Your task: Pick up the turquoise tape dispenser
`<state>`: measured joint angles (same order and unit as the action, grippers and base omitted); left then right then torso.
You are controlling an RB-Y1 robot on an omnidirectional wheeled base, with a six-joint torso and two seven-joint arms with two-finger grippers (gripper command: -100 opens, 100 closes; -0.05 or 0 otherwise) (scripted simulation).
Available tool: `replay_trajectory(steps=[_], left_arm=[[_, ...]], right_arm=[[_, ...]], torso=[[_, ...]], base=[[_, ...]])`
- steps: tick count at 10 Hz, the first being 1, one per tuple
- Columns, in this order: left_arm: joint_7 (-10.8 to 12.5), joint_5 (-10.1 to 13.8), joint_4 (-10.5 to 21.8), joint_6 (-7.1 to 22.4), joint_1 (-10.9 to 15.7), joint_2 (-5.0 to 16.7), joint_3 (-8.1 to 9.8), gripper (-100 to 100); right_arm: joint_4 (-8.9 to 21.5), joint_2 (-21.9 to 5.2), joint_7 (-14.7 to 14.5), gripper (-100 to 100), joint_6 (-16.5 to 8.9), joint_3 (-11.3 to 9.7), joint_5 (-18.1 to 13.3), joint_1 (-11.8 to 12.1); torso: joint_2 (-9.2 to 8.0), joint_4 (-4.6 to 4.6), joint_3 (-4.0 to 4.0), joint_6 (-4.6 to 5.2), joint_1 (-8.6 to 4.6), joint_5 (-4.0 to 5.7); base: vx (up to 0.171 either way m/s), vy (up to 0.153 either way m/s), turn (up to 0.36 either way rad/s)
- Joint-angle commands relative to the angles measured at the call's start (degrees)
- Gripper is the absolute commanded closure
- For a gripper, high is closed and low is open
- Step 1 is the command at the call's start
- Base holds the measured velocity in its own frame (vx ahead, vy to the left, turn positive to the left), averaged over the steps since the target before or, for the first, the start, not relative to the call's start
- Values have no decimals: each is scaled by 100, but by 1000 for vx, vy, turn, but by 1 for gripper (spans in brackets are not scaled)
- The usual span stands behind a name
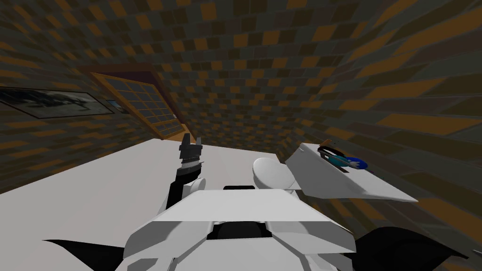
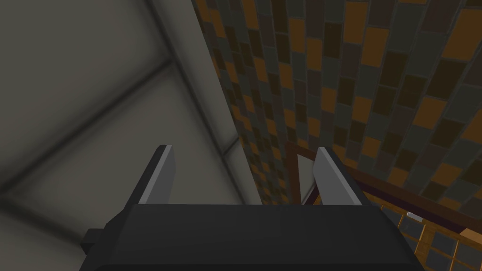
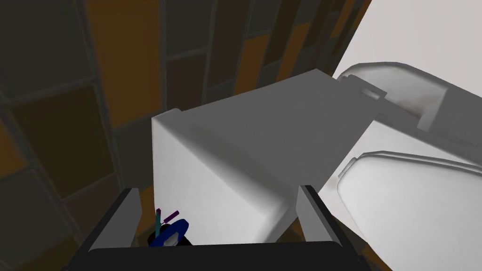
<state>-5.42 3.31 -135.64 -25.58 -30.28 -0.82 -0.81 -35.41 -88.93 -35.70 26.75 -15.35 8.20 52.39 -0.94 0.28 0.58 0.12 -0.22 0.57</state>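
Tape dispenser [image 1: 345,161] rests on the white toilet tank [image 1: 329,181], along the edge that is closest to the tiled wall [image 1: 282,70]. It is blue and blue-green, with a black ring at one end. The toilet lid [image 1: 270,171] is round and white. It sits just beside the tank, on the side away from that wall.

From the right hand's camera, the right gripper [image 3: 219,189] is still well away from the tank [image 3: 235,155]. Its two grey fingers [image 3: 124,211] are spread wide apart. They hold nothing. The tape dispenser [image 3: 170,231] peeks out low down, beyond the gripper's dark box. It shows in the gap between the two fingers, much nearer one finger than the other. Neither finger presses on it. A corner of the tank shows in that gap too. The toilet lid [image 3: 405,197] is off past the other finger.

The left gripper [image 1: 191,141] is held up in front of me, over the white floor [image 1: 94,188], well apart from the tank. From its own camera, the left gripper [image 2: 243,149] has its fingers [image 2: 161,174] spread apart too, with nothing between them.

A window [image 1: 141,103] with a wooden frame is set in the wall past the left gripper. A long dark picture [image 1: 52,101] hangs beside it.
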Motion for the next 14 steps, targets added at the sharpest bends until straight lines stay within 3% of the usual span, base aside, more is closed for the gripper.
replay_trajectory(steps=[1, 2, 4, 5, 7, 8, 9, 11, 12, 13, 14], left_arm=[[0, 0, 0, 0, 0, 0, 0, 0], [0, 0, 0, 0, 0, 0, 0, 0], [0, 0, 0, 0, 0, 0, 0, 0], [0, 0, 0, 0, 0, 0, 0, 0], [0, 0, 0, 0, 0, 0, 0, 0], [0, 0, 0, 0, 0, 0, 0, 0], [0, 0, 0, 0, -1, 0, 1, 0], [0, 0, 0, 0, -1, 0, 0, 0], [0, 0, 0, 0, -2, 0, 0, 0], [0, 0, 0, 0, -1, 0, 0, 0], [0, 0, 0, 0, -1, 0, 0, 0]], right_arm=[[164, 286, -234, -100, 112, 249, -17, -286], [164, 364, -234, -100, 112, 249, -17, -304], [333, 782, -530, -100, 248, 602, -36, -685], [333, 846, -530, -100, 248, 602, -36, -734], [475, 1256, -803, -100, 385, 943, -73, -1193], [475, 1333, -803, -100, 385, 944, -73, -1225], [536, 1571, -928, -100, 453, 1109, -99, -1488], [536, 1574, -928, -100, 453, 1109, -99, -1488], [589, 1812, -1046, -100, 520, 1268, -129, -1762], [589, 1812, -1046, -100, 520, 1268, -129, -1762], [635, 2045, -1155, -100, 586, 1422, -163, -1942]], torso=[[0, 0, 0, 0, 0, 0], [-13, 3, 8, -1, -2, 1], [1, 0, 0, 0, -6, 2], [-5, 1, 3, -3, -11, 3], [7, -1, -4, -2, -9, 3], [4, -1, -2, -4, -19, 5], [18, -3, -9, -1, -16, 3], [27, -6, -15, -1, -14, 4], [44, -9, -24, -1, 1, 0], [47, -10, -26, -5, 0, -1], [47, -10, -26, -4, -1, 0]], base=[[-226, -43, 44], [-176, -22, 18], [-184, -57, 49], [-157, -44, 25], [-171, -65, 50], [-124, -68, 40], [-123, -79, 46], [-88, -37, 12], [-67, -28, 39], [-80, -34, 40], [-117, -56, 57]])
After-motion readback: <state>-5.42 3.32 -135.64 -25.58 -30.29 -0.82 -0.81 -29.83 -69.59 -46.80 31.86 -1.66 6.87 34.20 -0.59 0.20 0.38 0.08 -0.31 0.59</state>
